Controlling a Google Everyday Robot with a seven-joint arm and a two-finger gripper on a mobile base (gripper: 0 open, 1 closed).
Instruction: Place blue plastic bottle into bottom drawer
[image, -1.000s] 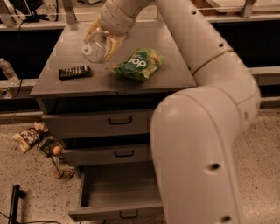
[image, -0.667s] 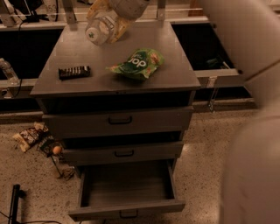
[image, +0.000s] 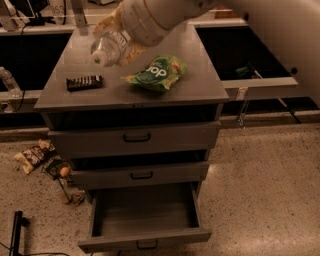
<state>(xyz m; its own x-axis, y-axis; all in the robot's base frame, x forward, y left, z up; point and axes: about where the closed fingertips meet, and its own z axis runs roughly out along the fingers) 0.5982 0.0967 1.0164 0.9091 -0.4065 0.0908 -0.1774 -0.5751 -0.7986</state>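
The blue plastic bottle (image: 106, 48) is a small clear bottle lying on its side in the air, with its cap end pointing left. It is above the back left part of the grey cabinet top (image: 195, 87). My gripper (image: 121, 41) is shut on the bottle, reaching in from the upper right. The bottom drawer (image: 145, 240) is pulled open at the foot of the cabinet, and nothing shows inside it. The two shallower drawers above it are only slightly open.
A green snack bag (image: 158, 73) lies in the middle of the cabinet top. A dark bar-shaped pack (image: 84, 82) lies at its left. Snack wrappers (image: 37, 156) litter the floor to the left of the cabinet. Dark open counters flank the cabinet on both sides.
My arm's bulk has swung out from in front of the cabinet to the upper right. The bottle stayed in my grip; it rose, then came slightly down and forward.
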